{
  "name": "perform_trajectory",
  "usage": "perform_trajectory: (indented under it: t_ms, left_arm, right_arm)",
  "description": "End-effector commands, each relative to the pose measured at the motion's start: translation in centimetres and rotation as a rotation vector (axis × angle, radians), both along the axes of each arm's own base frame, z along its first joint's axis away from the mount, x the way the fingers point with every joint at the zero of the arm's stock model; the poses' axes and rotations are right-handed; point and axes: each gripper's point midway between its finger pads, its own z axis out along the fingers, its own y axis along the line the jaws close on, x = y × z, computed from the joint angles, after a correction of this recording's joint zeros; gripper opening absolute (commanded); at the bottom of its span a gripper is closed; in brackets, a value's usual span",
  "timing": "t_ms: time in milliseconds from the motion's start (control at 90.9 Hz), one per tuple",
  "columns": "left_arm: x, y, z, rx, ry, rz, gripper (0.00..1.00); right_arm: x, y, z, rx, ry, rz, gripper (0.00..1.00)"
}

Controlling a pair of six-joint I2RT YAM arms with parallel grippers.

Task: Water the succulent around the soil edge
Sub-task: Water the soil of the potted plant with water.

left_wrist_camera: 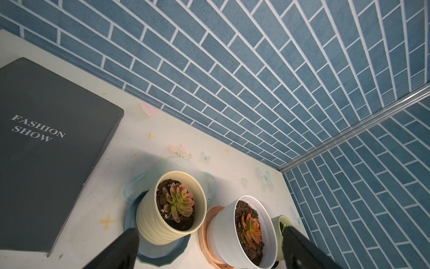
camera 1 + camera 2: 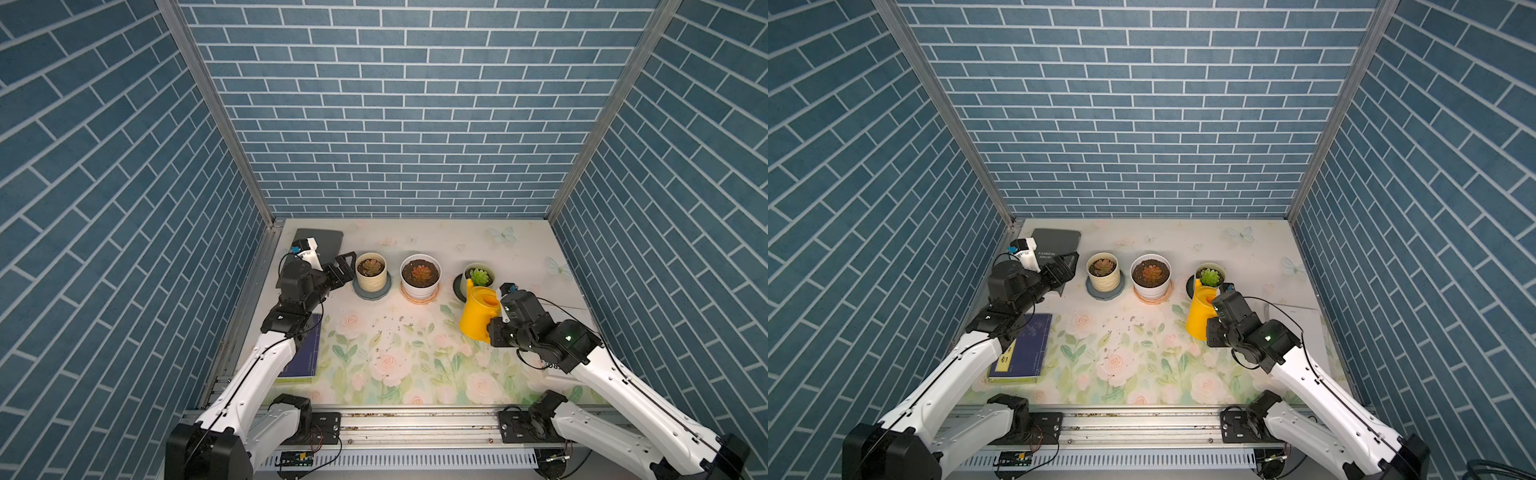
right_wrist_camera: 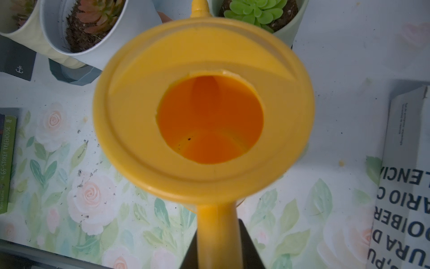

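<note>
floral-print tabletop (image 2: 436,241): right gripper (image 3: 218,253) clamps the yellow plastic watering can (image 2: 478,316), left gripper (image 2: 348,266) gapes beside the small reddish-green succulent (image 2: 370,267) in its cream ribbed pot (image 2: 371,283). best carried level, then tipped gently onto the dark soil edge (image 1: 160,196), never the leaves.

Materials and finishes. Watering can (image 3: 144,116): smooth yellow plastic with a faint sheen. Succulent (image 1: 178,201): smooth, waxy-looking leaves. Soil edge (image 1: 183,224): dark, crumbly and rough, with a few pale grit specks. Ribbed pot (image 1: 153,223): cream, smooth, softly glossy, apparently glazed. Saucer (image 1: 162,255): grey-blue, smooth, faceted rim, semi-gloss. Surface (image 2: 415,357): flat floral-printed sheet, matt, sprinkled with loose soil crumbs. Grey book (image 1: 46,139): matt cover with white lettering. Walls (image 2: 395,104): matt blue brick-pattern covering. Corner posts (image 2: 212,104): brushed metal. Arm shells (image 2: 257,365): glossy white plastic.
</note>
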Motion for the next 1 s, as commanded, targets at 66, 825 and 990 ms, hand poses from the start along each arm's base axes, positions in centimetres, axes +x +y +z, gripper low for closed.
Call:
perform_trajectory:
  t_ms: [66, 825, 990]
  left_arm:
    - [0.0, -0.4, -0.4, -0.003, 0.0, -0.016, 1.0]
    - [0.0, -0.4, -0.8, -0.003, 0.007, -0.016, 1.0]
    - [0.0, -0.4, -0.8, -0.004, 0.007, -0.017, 1.0]
  right_arm:
    - [-0.2, -0.3, -0.3, 0.02, -0.008, 0.01, 0.0]
    - [-0.2, -4.3, -0.6, -0.087, -0.018, -0.134, 0.0]
    - [0.0, -4.5, -0.1, -0.077, -0.037, -0.144, 0.0]
